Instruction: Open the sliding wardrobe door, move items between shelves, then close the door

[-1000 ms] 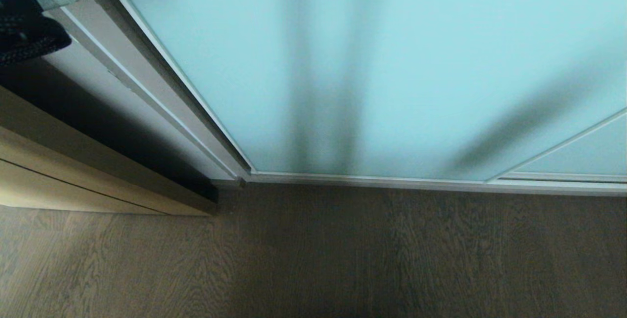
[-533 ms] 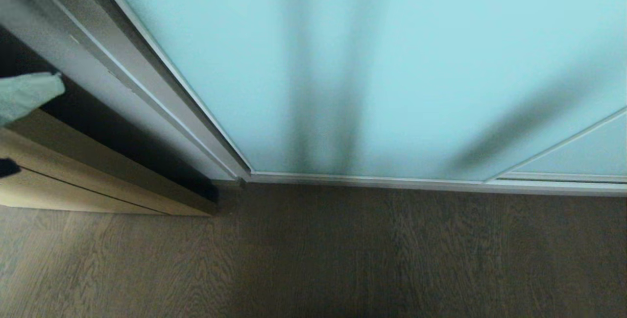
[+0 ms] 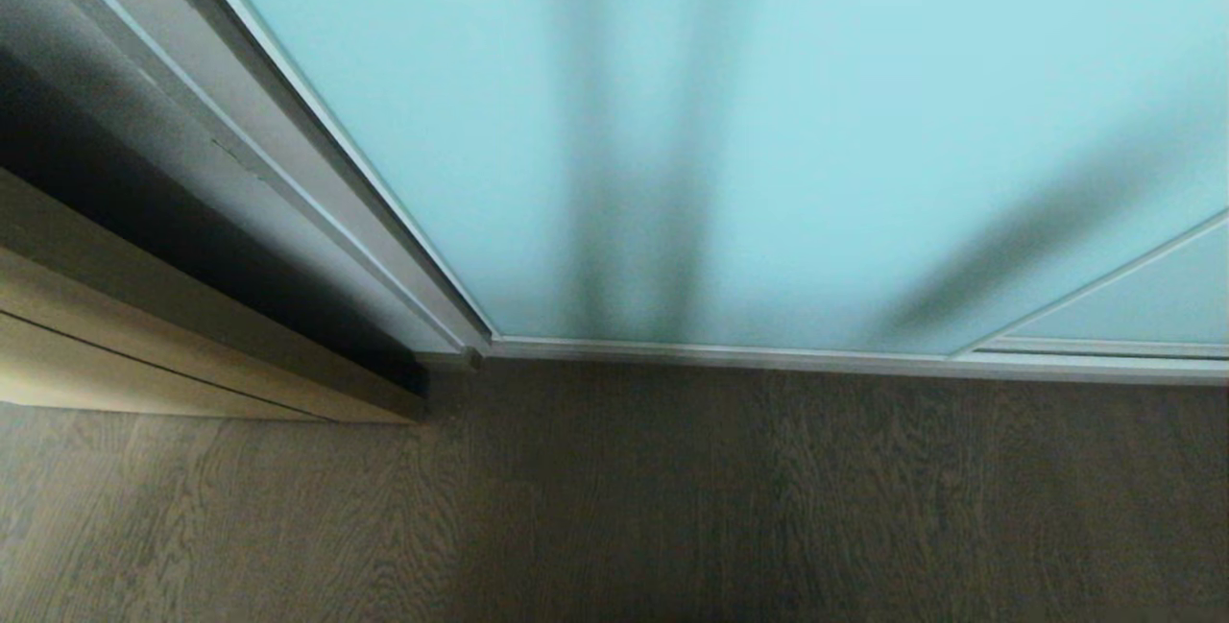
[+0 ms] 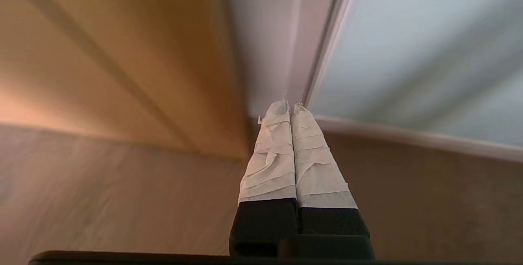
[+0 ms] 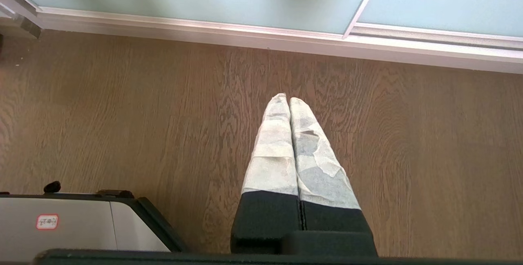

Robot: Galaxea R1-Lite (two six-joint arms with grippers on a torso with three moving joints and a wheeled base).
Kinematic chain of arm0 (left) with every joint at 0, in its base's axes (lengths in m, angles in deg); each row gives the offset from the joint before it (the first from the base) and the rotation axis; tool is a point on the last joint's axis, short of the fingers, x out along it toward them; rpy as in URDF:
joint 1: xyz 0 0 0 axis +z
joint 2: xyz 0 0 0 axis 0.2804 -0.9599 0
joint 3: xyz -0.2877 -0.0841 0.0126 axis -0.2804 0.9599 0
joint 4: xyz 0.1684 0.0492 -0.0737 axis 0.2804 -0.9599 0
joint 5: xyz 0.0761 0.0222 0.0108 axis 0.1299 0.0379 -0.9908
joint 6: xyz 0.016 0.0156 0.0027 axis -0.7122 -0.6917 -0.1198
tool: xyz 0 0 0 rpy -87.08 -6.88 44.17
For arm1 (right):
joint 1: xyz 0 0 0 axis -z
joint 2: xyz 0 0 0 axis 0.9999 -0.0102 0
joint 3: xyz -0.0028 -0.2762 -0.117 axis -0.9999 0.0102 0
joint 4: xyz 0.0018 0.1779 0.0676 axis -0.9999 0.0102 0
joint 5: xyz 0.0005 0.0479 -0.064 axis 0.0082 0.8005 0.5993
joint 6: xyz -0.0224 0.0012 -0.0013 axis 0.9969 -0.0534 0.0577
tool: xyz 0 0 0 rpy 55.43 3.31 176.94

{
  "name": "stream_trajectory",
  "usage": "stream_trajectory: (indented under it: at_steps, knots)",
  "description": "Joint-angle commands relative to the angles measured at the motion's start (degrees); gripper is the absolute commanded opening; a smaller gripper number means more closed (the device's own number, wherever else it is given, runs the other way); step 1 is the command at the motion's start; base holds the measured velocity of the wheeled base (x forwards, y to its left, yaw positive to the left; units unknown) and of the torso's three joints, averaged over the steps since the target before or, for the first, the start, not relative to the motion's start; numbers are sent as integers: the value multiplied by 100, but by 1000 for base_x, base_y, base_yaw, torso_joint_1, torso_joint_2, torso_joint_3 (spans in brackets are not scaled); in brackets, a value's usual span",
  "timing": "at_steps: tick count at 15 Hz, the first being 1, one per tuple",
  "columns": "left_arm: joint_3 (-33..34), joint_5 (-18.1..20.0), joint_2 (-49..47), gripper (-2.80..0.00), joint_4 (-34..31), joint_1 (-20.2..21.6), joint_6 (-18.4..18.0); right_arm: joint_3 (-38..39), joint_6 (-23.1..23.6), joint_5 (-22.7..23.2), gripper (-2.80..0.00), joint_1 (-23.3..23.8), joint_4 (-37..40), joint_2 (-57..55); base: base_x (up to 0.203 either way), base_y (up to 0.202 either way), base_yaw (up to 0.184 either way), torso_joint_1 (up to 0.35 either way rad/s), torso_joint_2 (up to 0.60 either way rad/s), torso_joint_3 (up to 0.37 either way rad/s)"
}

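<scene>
L gripper [image 4: 290, 108] pinched tight, empty, tips aimed at bottom corner of sliding wardrobe door [image 4: 408, 44]; door at approx 1-2 o'clock of tips. R gripper [image 5: 289, 101] also pinched together, empty, over wood floor [image 5: 122, 114]; door at 12 o'clock, well apart.

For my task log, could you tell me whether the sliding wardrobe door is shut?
Shut: the sliding wardrobe door meets the frame post, no gap.

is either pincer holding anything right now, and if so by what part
Nothing is held. The left pincer and the right pincer are both shut on empty air.
</scene>
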Motion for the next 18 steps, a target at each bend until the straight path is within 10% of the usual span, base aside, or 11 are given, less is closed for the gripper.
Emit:
stream_trajectory:
  at_steps: [1,7,11,18]
  knots:
    - [681,123,1125,-280,-14,274,-44,5,0,0,-280,-1,0,-7,0,0,0,0,0,0]
    - [2367,259,2837,-280,-144,501,-296,0,0,0,-280,-1,0,-7,0,0,0,0,0,0]
    - [2467,1056,3152,-280,-1333,506,-294,0,-1,0,-280,-1,-2,-7,0,0,0,0,0,0]
    - [2505,982,3152,-280,-1417,506,-198,1,-8,0,-280,-1,-9,-7,0,0,0,0,0,0]
